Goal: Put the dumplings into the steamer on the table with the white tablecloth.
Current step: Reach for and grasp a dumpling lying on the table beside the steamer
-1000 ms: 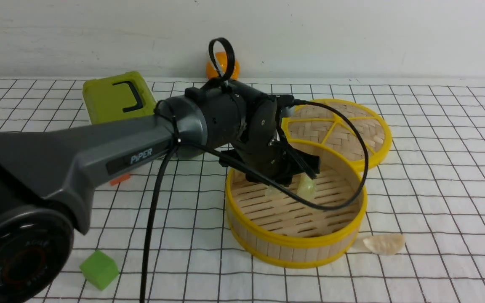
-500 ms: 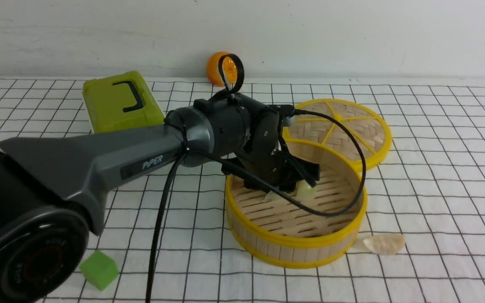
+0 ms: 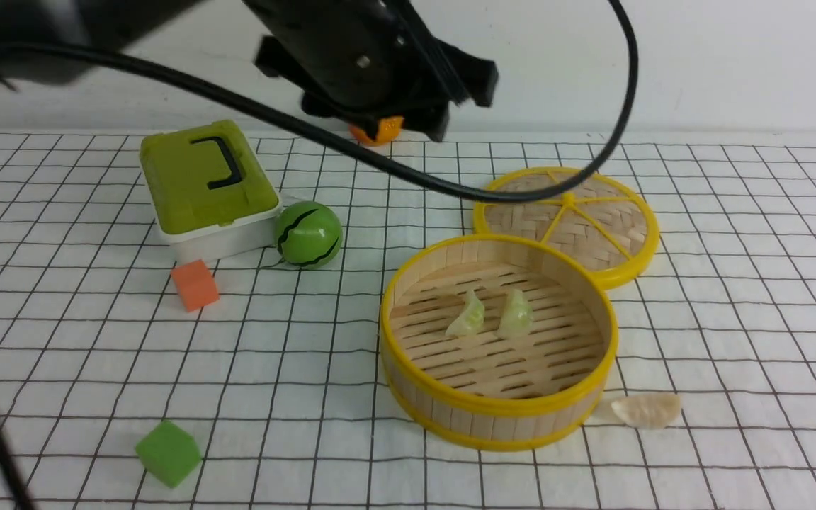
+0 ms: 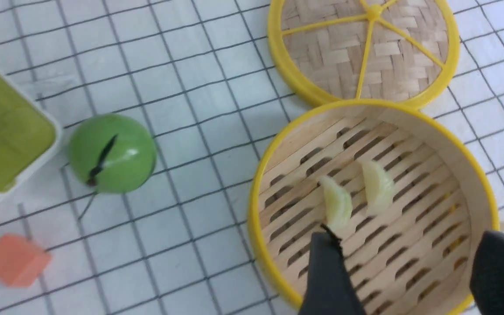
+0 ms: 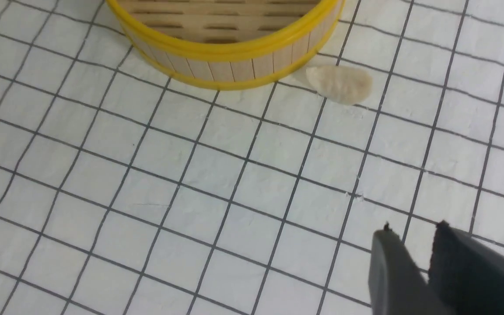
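Bamboo steamer [image 3: 500, 414] with yellow rims on the white tablecloth [image 3: 734, 297], we count two pale green dumplings [image 3: 466, 316] [image 3: 516, 315] side by side on its slatted floor, one cream dumpling [image 3: 645, 409] on the cloth just beside its wall, left gripper [image 4: 405, 262] above the steamer, jaws wide apart and empty, right gripper [image 5: 414, 229] slightly parted, empty.

Lime-green lidded box [image 3: 202, 180], white base, black handle on the lid: upright and closed.
Green ball with black streaks [image 3: 308, 234]: just right of the box's near corner; contact cannot be confirmed.
Orange cube [image 3: 195, 285]: just in front of the box, apart from it.
Green cube [image 3: 167, 452]: well in front of the box.
Woven lid with yellow rim and spokes [image 3: 571, 219]: well right of the box, lying flat.
Orange round fruit [image 3: 377, 131]: behind and right of the box, upper part hidden.
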Available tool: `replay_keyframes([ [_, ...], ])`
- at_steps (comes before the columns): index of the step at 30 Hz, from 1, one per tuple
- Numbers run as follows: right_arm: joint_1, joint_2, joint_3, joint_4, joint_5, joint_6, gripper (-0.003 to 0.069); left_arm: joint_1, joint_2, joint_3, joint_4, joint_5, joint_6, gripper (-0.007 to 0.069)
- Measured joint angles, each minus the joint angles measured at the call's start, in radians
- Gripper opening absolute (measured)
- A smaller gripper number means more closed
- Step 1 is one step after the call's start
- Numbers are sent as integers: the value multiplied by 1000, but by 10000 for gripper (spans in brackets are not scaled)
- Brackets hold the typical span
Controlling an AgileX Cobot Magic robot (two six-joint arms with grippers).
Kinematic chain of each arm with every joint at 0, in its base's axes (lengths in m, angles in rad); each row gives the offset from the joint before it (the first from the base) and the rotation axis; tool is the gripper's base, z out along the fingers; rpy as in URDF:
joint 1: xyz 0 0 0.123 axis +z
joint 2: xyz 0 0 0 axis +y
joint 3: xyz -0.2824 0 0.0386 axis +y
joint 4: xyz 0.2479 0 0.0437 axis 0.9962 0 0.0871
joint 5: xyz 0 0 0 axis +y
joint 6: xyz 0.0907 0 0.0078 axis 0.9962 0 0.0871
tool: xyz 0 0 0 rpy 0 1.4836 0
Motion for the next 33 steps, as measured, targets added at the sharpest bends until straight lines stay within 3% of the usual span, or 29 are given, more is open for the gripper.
replay_keyframes([
  [6, 0, 250, -69, 0, -51, 2, 188, 0, -171, 87, 11, 133, 22, 379],
  [16, -17, 584, -161, -7, -176, 58, 427, 0, -542, 603, -42, 62, 22, 290],
  [19, -48, 648, -170, -7, -215, 78, 464, 0, -634, 745, -49, 28, 21, 270],
  [25, -119, 758, -172, 23, -304, 110, 479, 0, -805, 976, -55, -53, -46, 242],
  [33, -119, 861, -174, 105, -390, 106, 480, 0, -871, 1060, -42, -130, -99, 242],
])
